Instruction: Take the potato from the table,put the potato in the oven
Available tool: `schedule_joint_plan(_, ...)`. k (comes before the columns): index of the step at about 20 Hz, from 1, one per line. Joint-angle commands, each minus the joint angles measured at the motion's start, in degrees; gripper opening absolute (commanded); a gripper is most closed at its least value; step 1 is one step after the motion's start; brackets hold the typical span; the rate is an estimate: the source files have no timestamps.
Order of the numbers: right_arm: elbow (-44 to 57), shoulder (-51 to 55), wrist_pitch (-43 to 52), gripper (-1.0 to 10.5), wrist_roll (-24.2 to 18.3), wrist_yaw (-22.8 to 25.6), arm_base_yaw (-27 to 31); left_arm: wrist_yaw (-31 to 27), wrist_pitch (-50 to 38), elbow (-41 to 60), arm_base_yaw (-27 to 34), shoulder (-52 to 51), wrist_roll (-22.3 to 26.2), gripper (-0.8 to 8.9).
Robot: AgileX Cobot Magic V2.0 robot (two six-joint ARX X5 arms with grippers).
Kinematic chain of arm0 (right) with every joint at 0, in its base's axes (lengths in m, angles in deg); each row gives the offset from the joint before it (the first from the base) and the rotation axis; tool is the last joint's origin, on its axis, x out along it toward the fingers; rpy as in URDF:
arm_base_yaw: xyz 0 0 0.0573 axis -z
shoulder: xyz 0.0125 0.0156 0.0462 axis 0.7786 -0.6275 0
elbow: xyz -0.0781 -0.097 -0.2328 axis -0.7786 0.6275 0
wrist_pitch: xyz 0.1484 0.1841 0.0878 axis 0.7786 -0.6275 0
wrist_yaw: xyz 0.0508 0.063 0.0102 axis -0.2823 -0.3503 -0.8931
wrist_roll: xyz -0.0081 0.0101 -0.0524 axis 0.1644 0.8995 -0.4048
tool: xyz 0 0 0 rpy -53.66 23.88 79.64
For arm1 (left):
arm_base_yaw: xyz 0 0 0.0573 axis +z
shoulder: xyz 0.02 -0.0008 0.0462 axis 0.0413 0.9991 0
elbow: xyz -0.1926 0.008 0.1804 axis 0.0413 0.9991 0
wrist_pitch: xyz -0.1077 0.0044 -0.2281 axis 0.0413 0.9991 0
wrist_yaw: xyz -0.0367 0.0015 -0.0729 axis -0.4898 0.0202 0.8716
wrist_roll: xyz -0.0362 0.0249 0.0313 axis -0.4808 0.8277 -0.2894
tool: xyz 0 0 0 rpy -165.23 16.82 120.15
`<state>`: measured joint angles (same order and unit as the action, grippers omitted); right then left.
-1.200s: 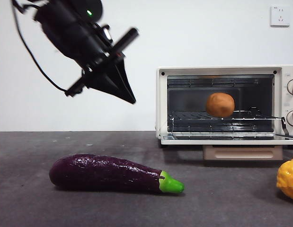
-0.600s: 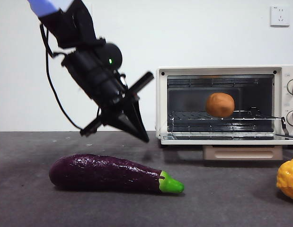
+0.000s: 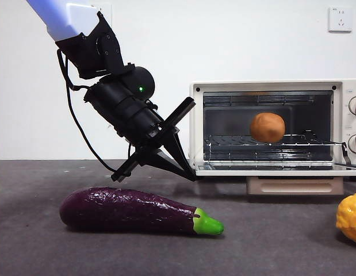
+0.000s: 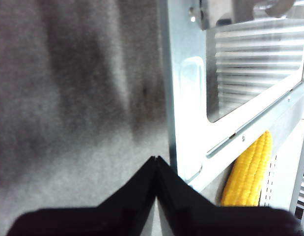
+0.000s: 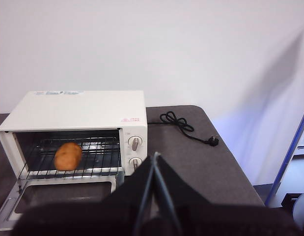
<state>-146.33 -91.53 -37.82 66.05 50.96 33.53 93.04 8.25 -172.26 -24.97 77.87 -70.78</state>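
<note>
The potato (image 3: 267, 127), round and orange-brown, lies on the wire rack inside the cream-white oven (image 3: 196, 115), whose door (image 3: 270, 171) hangs open and flat. From high above, the right wrist view also shows the potato (image 5: 68, 156) in the oven (image 5: 78, 105). My left gripper (image 3: 192, 175) is shut and empty, its tips just off the left corner of the open door (image 4: 183, 98), low over the table (image 3: 270, 241). In its own view the left gripper (image 4: 155, 160) points at that door edge. My right gripper (image 5: 155, 157) hangs shut, far above the oven's knob side.
A long purple eggplant (image 3: 129, 210) lies in front, under the left arm. A bumpy yellow-orange item (image 3: 351, 215) sits at the right edge. A corn cob (image 4: 247, 169) shows beyond the door. The oven's black power cord (image 5: 183, 128) trails behind it.
The left arm has come down and to the right, from high at the left to the open door's left corner. The potato and eggplant have not moved.
</note>
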Motion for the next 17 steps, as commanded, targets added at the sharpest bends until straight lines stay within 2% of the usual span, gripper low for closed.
schedule_joint_plan(1,-0.2,0.3,0.1,-0.1,-0.4,0.0,0.0,-0.1,-0.8,0.2,-0.2,1.0,-0.7,-0.07)
schedule_joint_plan(6,-0.2,0.3,-0.5,-0.1,-0.3,0.0,0.0,4.7,-6.4,0.2,-1.1,1.0,-4.4,-0.07)
schedule_joint_plan(10,-0.2,0.3,-0.9,-0.1,-0.2,0.0,0.0,5.4,-7.1,0.2,-1.7,1.0,-4.4,-0.07)
schedule_joint_plan(14,-0.2,0.3,-0.9,-0.1,1.3,-0.3,0.0,9.6,-9.8,0.2,-1.0,1.0,-6.5,-0.07)
schedule_joint_plan(17,-0.2,0.3,-0.9,-0.1,1.5,-2.6,0.0,12.7,-13.8,0.2,-0.7,1.0,-9.0,-0.07)
